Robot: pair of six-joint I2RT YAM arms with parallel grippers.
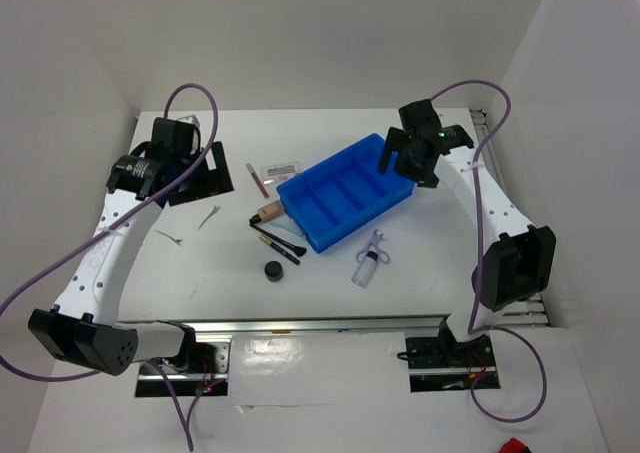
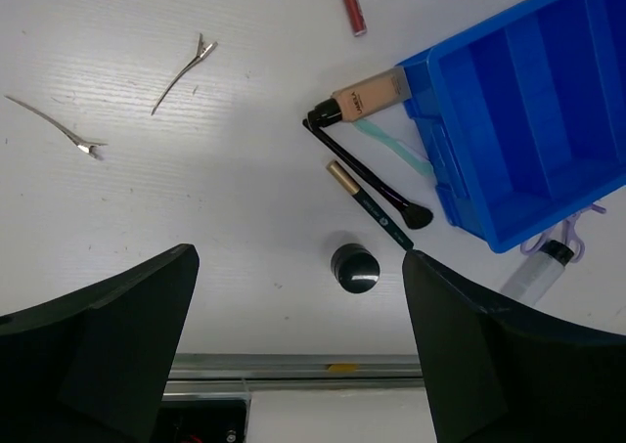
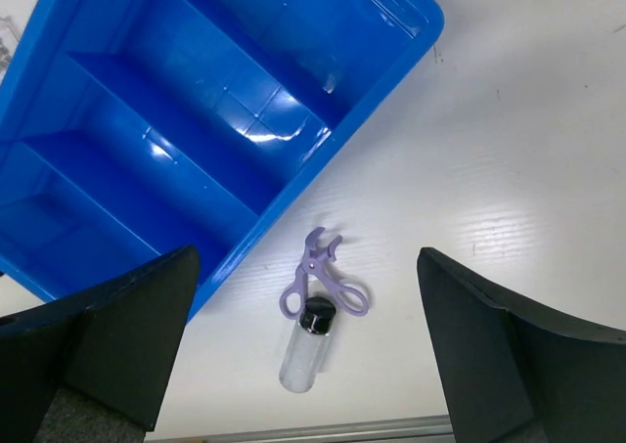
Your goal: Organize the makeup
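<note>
White counter [image 1: 300, 298] under white walls. Nearest, in front of a big blue divided plastic tray [image 1: 345, 195]: small black round jar [image 2: 354, 268], clear bottle [image 1: 366, 269]. At its left corner lie a black brush [image 2: 362, 169], dark pencil [image 2: 370, 206], beige tube [image 2: 370, 93]; further left, two thin metal clips [image 2: 183, 72]. Beyond that corner, pink stick [image 1: 258, 180], white card [image 1: 281, 166]. Left jaws and right jaws gape wide, holding nothing.

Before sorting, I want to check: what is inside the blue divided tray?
Nothing: every compartment of the blue tray that shows is bare. The right gripper hides its right end from above, though the right wrist view shows it bare.
</note>
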